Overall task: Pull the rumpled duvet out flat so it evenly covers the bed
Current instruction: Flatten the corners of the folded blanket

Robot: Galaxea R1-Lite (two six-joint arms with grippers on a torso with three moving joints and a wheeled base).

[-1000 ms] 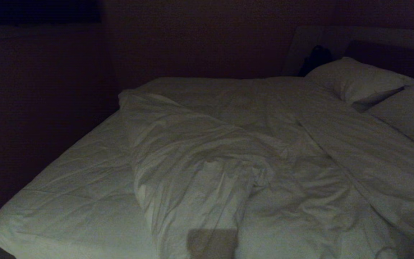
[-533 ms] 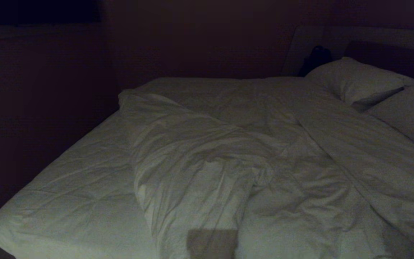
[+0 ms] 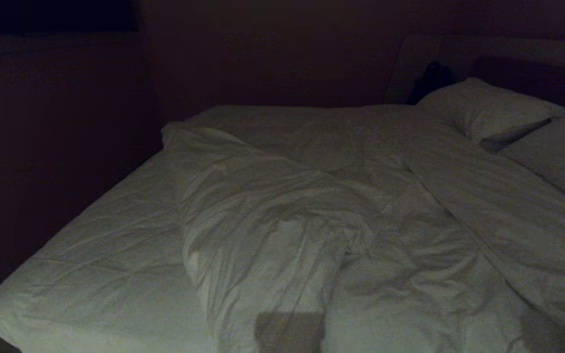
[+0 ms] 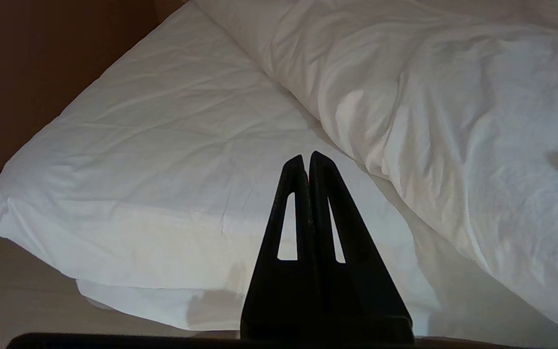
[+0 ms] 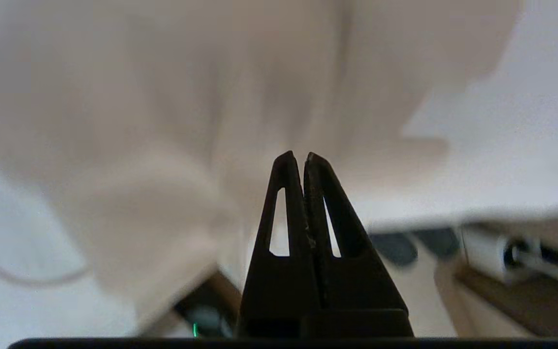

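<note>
The duvet [image 3: 282,235] lies bunched in a creased ridge across the middle and right of the bed, leaving the quilted mattress [image 3: 106,255] bare on the left. Neither gripper shows in the head view. My left gripper [image 4: 307,157] is shut and empty, held off the bed's near left corner, with the duvet [image 4: 453,121] off to one side of it. In the right wrist view, my right gripper [image 5: 298,157] is shut with nothing in it, close before a blurred hanging fold of the duvet [image 5: 162,121] at the bed's side.
Two pillows [image 3: 483,108] lie at the far right against the dark headboard [image 3: 532,73]. A dark wall runs along the bed's left side. Pale floor [image 4: 17,300] lies below the near corner. Dark shapes [image 5: 414,245] lie on the floor under the bed's edge.
A shadow has spread over the duvet's near right edge in the head view. The duvet's folds lie as before.
</note>
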